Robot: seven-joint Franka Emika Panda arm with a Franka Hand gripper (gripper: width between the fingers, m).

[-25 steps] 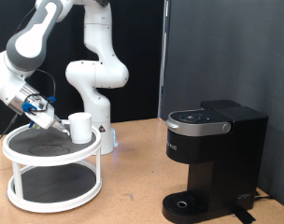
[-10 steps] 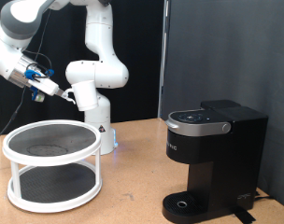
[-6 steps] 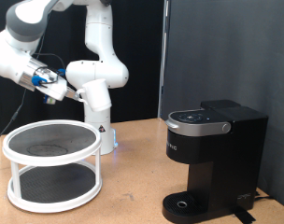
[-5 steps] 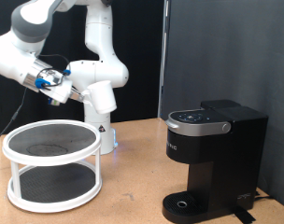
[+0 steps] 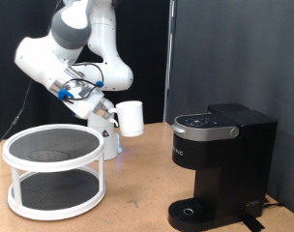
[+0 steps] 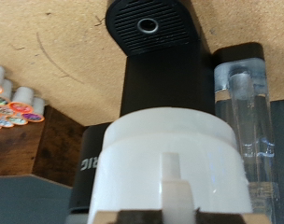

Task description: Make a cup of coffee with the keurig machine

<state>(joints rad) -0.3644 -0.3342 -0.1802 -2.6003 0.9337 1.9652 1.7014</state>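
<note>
I carry the cup (image 5: 132, 118) in the air, above the table (image 5: 137, 198) and between the white two-tier round stand (image 5: 52, 174) near the table's left edge and the keurig machine (image 5: 220, 164) toward its right edge. My fingers (image 5: 106, 111) pinch the cup on the side facing the stand, so the cup juts out from them toward the machine, well clear of the stand's top shelf and about level with the machine's lid. In the wrist view the cup (image 6: 170, 168) fills the lower middle, its handle running down to where my fingers meet it at the frame's edge. Beyond it stand the machine's dark body (image 6: 156, 84), its round drip tray (image 6: 149, 25) and its clear water tank (image 6: 243, 103), with a cluster of small coffee pods (image 6: 13, 101) on a wooden surface off to one side.
</note>
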